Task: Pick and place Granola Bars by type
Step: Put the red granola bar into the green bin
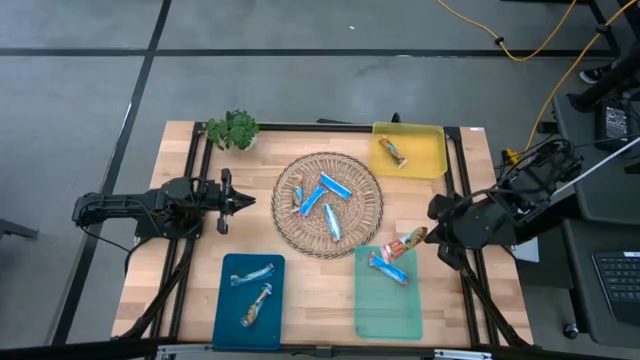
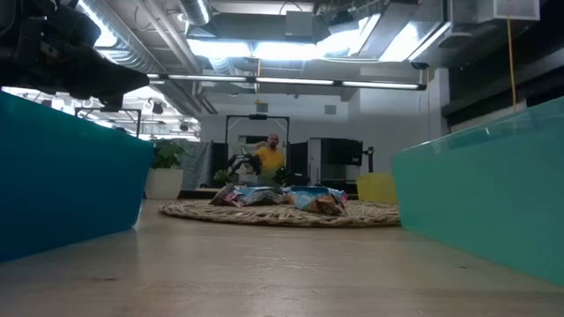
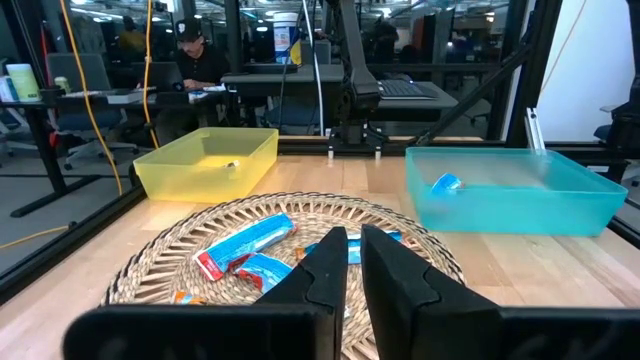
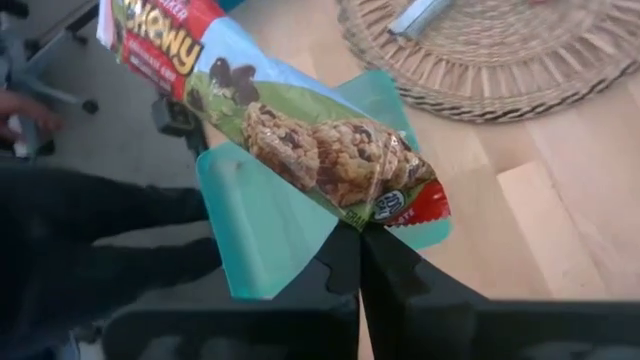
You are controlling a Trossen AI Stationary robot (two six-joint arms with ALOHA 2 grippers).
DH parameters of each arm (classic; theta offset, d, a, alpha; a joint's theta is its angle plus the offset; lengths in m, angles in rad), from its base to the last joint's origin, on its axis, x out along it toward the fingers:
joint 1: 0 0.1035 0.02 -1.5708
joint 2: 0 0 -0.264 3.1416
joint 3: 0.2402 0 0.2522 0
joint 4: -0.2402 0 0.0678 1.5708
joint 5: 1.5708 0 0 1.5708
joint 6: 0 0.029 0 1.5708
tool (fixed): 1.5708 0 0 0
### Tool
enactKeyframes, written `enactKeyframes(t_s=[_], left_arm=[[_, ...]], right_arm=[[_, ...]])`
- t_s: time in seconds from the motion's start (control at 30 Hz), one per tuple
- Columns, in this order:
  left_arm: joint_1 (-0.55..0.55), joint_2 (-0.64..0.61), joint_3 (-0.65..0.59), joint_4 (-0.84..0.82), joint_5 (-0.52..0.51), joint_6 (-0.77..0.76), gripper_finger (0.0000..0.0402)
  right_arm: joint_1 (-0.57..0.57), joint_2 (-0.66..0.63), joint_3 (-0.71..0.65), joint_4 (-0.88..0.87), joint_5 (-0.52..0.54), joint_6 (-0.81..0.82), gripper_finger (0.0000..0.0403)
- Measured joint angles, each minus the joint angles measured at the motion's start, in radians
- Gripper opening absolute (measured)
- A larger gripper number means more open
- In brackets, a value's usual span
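One word is reading clearly: "Chewy", in yellow-outlined letters on the wrapper of the granola bar that the right gripper is pinching by one end between its fingers, over the near right part of the tabletop above the green tray. A small round logo is showing at the red end of that wrapper, just beside the fingers, but its letters are too small to make out. Smaller print is running under "Chewy" and is staying illegible. No other wrappers or trays are showing readable text.
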Motion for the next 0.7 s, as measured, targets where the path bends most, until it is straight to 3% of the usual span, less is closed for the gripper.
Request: enactKeyframes(t_s=[0.33,0.7], left_arm=[[0.0,0.0,0.0,0.0,0.0,0.0,0.0027],[0.0,0.0,0.0,0.0,0.0,0.0,0.0024]], right_arm=[[0.0,0.027,0.0,0.06,-0.119,-0.136,0.0004],[0.002,0.171,0.0,0.061,-0.228,-0.332,0.0005]])
